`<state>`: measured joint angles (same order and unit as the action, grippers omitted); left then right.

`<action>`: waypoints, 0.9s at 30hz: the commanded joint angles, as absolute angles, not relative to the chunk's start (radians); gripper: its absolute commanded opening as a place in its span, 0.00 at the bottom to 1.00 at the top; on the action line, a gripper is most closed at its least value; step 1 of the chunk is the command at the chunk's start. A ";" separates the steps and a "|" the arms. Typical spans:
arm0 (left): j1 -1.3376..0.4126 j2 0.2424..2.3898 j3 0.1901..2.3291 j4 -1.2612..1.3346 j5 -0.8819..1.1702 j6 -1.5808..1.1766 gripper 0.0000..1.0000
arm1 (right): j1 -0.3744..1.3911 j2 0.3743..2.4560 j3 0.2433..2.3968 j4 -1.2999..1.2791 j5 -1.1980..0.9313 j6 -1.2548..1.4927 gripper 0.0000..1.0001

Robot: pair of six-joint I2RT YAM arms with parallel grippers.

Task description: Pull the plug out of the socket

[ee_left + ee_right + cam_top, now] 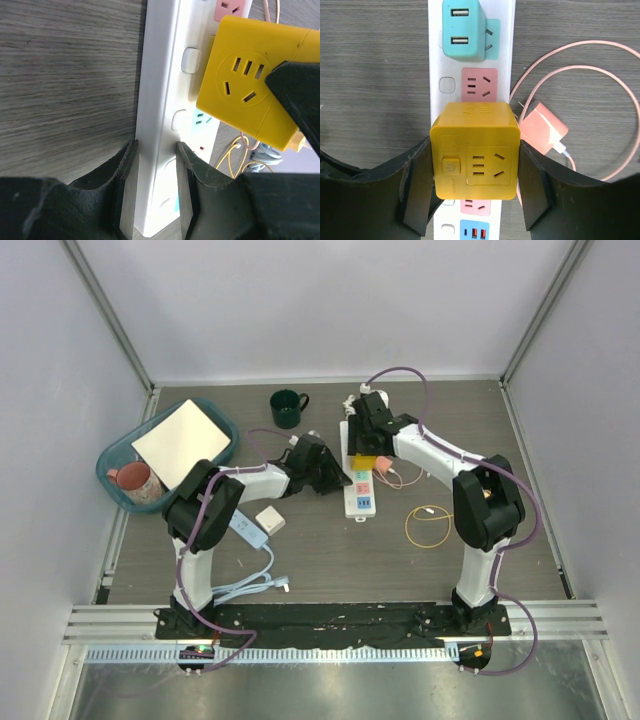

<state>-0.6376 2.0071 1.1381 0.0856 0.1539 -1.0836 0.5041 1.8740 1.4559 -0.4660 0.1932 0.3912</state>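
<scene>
The right fingers [415,190] are clenched across the yellow plug [475,150], seated upright midway along the socket strip [160,100], so the pull runs straight up; the left fingers [120,175] straddle the strip's edge, though I cannot tell if they are clamped.

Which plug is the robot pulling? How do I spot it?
Find the white power strip in the middle of the table. On it, between the right fingers, sits the yellow cube plug. It's the only yellow one: the teal charger rests further along the strip, the pink charger beside it.
</scene>
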 commanded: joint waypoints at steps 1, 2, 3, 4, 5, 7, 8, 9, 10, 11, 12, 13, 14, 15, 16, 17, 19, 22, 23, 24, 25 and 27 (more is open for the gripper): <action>-0.617 2.175 1.049 -0.276 -0.147 -0.983 0.28 | 0.615 1.773 1.626 -0.460 0.271 0.361 0.01; -0.617 2.177 1.049 -0.278 -0.150 -0.977 0.28 | 0.620 1.772 1.626 -0.462 0.285 0.347 0.01; -0.617 2.178 1.051 -0.285 -0.162 -0.976 0.28 | 0.618 1.770 1.626 -0.456 0.269 0.339 0.01; -0.618 2.178 1.052 -0.290 -0.169 -0.976 0.28 | 0.618 1.766 1.621 -0.446 0.256 0.339 0.01; -0.617 2.180 1.052 -0.294 -0.176 -0.976 0.28 | 0.614 1.769 1.623 -0.445 0.247 0.341 0.01; -0.618 2.181 1.055 -0.299 -0.184 -0.974 0.28 | 0.597 1.766 1.621 -0.439 0.163 0.376 0.01; -0.617 2.180 1.058 -0.299 -0.183 -0.976 0.28 | 0.568 1.763 1.597 -0.402 0.112 0.397 0.01; -0.618 2.183 1.058 -0.305 -0.183 -0.977 0.28 | 0.549 1.755 1.580 -0.384 0.039 0.426 0.01; -0.618 2.181 1.060 -0.307 -0.187 -0.977 0.28 | 0.535 1.750 1.563 -0.370 0.014 0.464 0.01; -0.618 2.183 1.061 -0.310 -0.189 -0.977 0.27 | 0.523 1.747 1.534 -0.345 -0.023 0.481 0.01; -0.617 2.181 1.062 -0.322 -0.195 -0.976 0.27 | 0.503 1.743 1.523 -0.338 -0.034 0.491 0.01; -0.617 2.180 1.062 -0.328 -0.201 -0.976 0.27 | 0.497 1.743 1.516 -0.333 -0.055 0.498 0.01; -0.618 2.175 1.060 -0.342 -0.213 -0.977 0.26 | 0.494 1.743 1.503 -0.331 -0.060 0.506 0.01; -0.617 2.168 1.058 -0.360 -0.216 -0.977 0.25 | 0.494 1.743 1.496 -0.331 -0.060 0.509 0.01; -0.617 2.154 1.051 -0.362 -0.215 -0.974 0.24 | 0.495 1.740 1.474 -0.325 -0.063 0.514 0.01; -0.617 2.122 1.043 -0.359 -0.201 -0.971 0.24 | 0.497 1.736 1.460 -0.307 -0.061 0.525 0.01; -0.617 2.073 1.025 -0.354 -0.181 -0.959 0.24 | 0.509 1.729 1.430 -0.288 -0.055 0.535 0.01; -0.614 1.962 1.025 -0.371 -0.150 -0.942 0.25 | 0.531 1.727 1.417 -0.272 -0.040 0.543 0.01; -0.614 1.927 1.031 -0.382 -0.146 -0.925 0.25 | 0.538 1.729 1.422 -0.273 -0.028 0.543 0.01; -0.612 1.872 1.038 -0.403 -0.135 -0.917 0.26 | 0.543 1.729 1.424 -0.273 -0.022 0.542 0.01; -0.611 1.843 1.060 -0.417 -0.130 -0.907 0.27 | 0.548 1.730 1.428 -0.276 -0.015 0.538 0.01; -0.609 1.778 1.103 -0.461 -0.126 -0.885 0.28 | 0.560 1.733 1.436 -0.284 -0.003 0.534 0.01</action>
<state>-0.6445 1.8359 1.0992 -0.1165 0.0311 -1.0107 0.5282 1.8519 1.3979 -0.3965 0.0704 0.4808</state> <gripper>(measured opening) 0.319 0.636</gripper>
